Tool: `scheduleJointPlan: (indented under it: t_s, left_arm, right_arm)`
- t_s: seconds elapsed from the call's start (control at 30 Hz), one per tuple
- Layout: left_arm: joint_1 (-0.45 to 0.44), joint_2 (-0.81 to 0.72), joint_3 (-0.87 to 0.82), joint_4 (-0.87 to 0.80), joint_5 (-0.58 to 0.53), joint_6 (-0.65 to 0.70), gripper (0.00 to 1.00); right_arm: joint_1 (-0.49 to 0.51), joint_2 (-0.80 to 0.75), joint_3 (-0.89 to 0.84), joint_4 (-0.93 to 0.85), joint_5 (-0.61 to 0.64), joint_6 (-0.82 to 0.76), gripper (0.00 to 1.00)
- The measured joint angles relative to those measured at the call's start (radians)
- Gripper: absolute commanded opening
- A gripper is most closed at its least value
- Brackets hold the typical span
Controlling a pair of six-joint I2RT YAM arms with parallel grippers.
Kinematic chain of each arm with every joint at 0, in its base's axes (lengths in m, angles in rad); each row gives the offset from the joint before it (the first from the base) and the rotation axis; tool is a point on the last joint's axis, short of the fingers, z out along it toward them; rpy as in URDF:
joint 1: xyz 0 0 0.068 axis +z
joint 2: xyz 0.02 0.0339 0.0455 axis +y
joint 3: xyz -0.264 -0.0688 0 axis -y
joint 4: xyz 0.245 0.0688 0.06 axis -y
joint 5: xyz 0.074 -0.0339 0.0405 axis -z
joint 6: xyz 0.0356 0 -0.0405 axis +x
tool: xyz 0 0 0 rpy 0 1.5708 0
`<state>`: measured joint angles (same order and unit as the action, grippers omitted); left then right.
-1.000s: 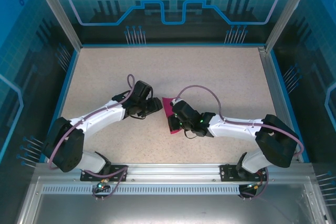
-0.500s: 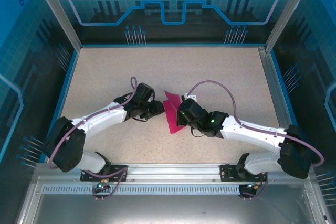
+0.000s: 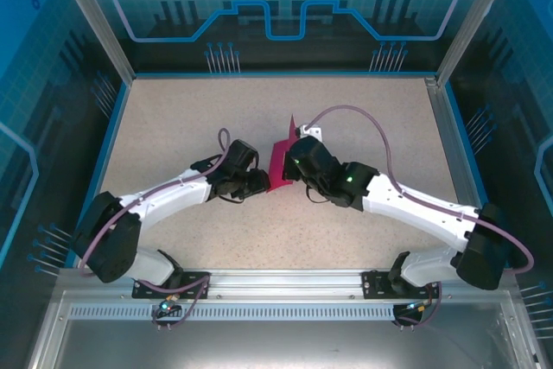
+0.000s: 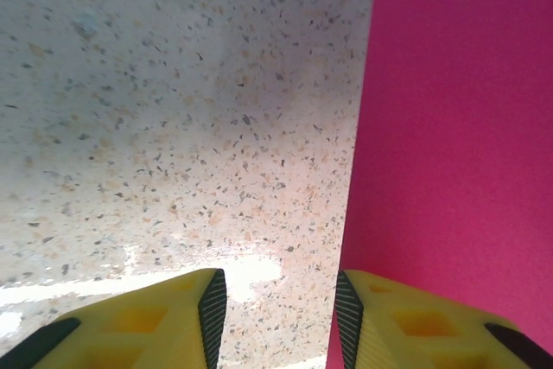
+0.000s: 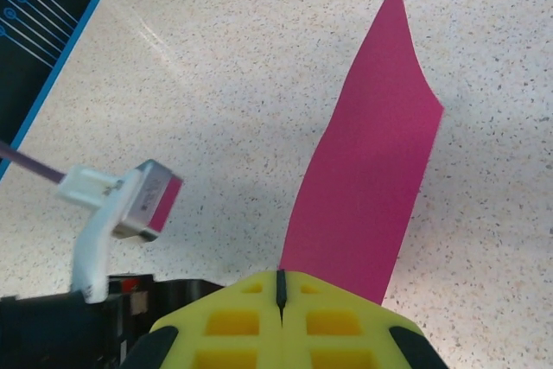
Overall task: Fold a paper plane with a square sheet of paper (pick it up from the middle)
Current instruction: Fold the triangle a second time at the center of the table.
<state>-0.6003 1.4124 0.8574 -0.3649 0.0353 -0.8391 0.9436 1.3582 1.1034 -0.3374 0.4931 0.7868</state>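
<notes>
The right end effector (image 5: 279,287) is clenched on the paper plane (image 5: 371,162); in the right wrist view its two yellow fingers (image 5: 346,321) meet at the bottom centre of the frame with no gap, and the magenta paper rises from between them to a sharp point at the upper right, with the speckled tabletop (image 5: 216,58) behind it; the left end effector (image 4: 276,291) stands partly open and grasps nothing; in the left wrist view bare tabletop shows in the gap between its fingers at the bottom of the frame; the paper fills the right side there, its straight edge running down to the inner face of the right-hand finger (image 4: 406,321); whether that finger touches the paper I cannot tell. From above, the plane sits at the centre of the frame as a narrow pink strip between the two end effectors, tip toward the top; the left end effector lies just beside its lower left edge.
</notes>
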Motion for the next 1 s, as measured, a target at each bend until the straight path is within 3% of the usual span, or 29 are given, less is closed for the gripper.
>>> scheduleJointPlan:
  t_s: [0.27, 0.6, 0.83, 1.0]
  left_arm:
    - [0.03, -0.077, -0.005, -0.024, -0.048, 0.0, 0.42]
    - [0.036, -0.058, -0.095, -0.001, -0.035, -0.043, 0.32]
    - [0.039, -0.011, -0.128, 0.097, 0.063, -0.075, 0.19]
    - [0.039, 0.059, -0.147, 0.196, 0.154, -0.102, 0.17]
  right_arm:
    - [0.065, 0.13, -0.008, -0.049, 0.032, 0.044, 0.0]
    - [0.099, 0.271, -0.045, -0.002, -0.056, 0.119, 0.0]
    - [0.099, 0.272, -0.066, 0.051, -0.094, 0.134, 0.0]
    - [0.098, 0.272, -0.104, 0.078, -0.11, 0.141, 0.0]
